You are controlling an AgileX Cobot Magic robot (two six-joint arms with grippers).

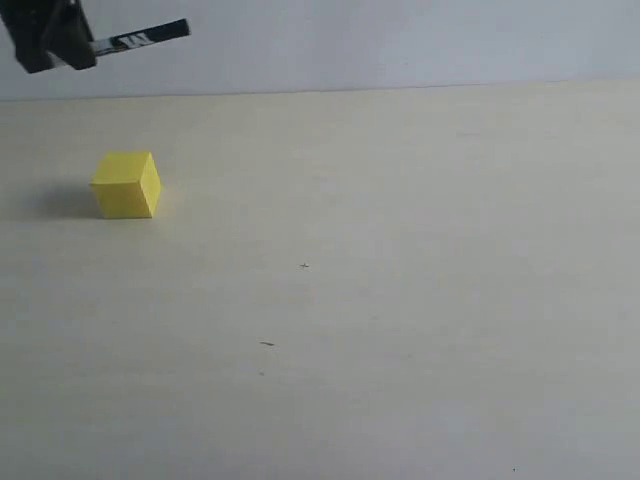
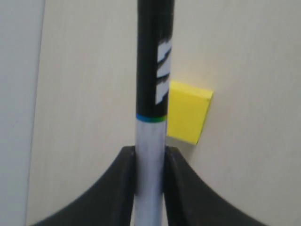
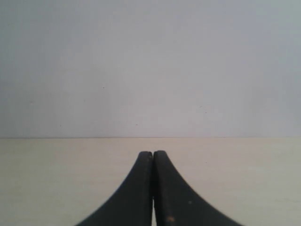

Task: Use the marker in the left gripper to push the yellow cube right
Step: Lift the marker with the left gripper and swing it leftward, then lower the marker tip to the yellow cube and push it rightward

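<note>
Our dark grey-black left gripper (image 1: pixel 75 45) hangs at the upper left of the exterior view. Its jaws are clamped on a slim marker (image 1: pixel 140 40) with a white barrel and a black capped end. The marker lies almost level, and its black end sticks out to the right of the jaws.

The small, matte, bright yellow cube (image 1: pixel 126 185) rests on the pale cream table (image 1: pixel 400 300), on its left side. In the exterior view it appears below the marker and apart from it, with clear space between the two.

In the left wrist view the two fingers (image 2: pixel 117 188) pinch the white barrel of the marker (image 2: pixel 153 94), and the left gripper (image 2: pixel 150 155) holds nothing else. The cube (image 2: pixel 188 115) shows just beside the black section, one edge hidden behind it.

White lettering runs along the black band, but we cannot read it. A thin blue-green ring marks where black meets white.

Our right gripper (image 3: pixel 153 157) has its dark jaws pressed together with nothing between them. It sits high over the table and faces the plain grey-white wall (image 3: pixel 150 66).
</note>
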